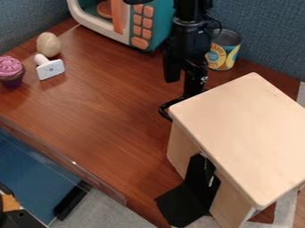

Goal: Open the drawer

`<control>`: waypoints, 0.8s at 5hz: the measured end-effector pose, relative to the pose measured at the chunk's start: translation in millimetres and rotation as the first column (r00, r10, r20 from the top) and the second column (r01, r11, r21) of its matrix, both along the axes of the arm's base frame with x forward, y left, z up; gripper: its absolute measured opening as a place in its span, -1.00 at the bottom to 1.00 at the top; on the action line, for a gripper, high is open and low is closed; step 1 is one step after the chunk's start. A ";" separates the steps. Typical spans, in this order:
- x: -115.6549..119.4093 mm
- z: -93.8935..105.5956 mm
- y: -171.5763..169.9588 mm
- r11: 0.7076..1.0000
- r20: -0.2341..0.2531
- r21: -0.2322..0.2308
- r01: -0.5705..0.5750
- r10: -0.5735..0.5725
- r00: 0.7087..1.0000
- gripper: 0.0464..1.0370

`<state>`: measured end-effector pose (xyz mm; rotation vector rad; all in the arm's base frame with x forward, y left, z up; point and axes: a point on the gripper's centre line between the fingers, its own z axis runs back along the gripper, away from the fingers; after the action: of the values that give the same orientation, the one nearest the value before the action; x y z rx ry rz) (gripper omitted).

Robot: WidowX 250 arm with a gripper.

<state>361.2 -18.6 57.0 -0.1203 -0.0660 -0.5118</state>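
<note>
The black gripper (183, 73) hangs down at the top centre, just beyond the back left corner of a light wooden cabinet (247, 129). Part of the arm's black lower end passes behind the cabinet's top edge, so whether they touch is unclear. A black angular piece (184, 202) sticks out of an opening in the cabinet's front left side, low down; I cannot tell whether it belongs to the drawer. A thin black loop (163, 110) shows beside the cabinet's back left corner.
A teal and white toy microwave (140, 26) stands at the back. Behind the gripper on the right is a can (224, 51). At the left lie a cupcake (10, 71), an egg-shaped object (49, 44) and a white stamp-like piece (50, 69). The brown table's edge (65, 162) runs along the lower left.
</note>
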 end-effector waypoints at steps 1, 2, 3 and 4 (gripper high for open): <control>-5.2 -15.1 -6.8 1.000 -0.026 0.012 0.007 -0.007 1.000 0.92; -12.5 -23.8 -7.8 1.000 -0.042 0.012 0.001 -0.001 0.999 0.82; -18.7 -30.5 -7.3 1.000 -0.054 0.011 0.000 0.000 0.999 0.41; -20.6 -33.3 -1.9 1.000 -0.055 0.022 -0.005 0.006 0.998 -0.23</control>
<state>340.7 -20.5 23.7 -0.1128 -0.0067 -0.5036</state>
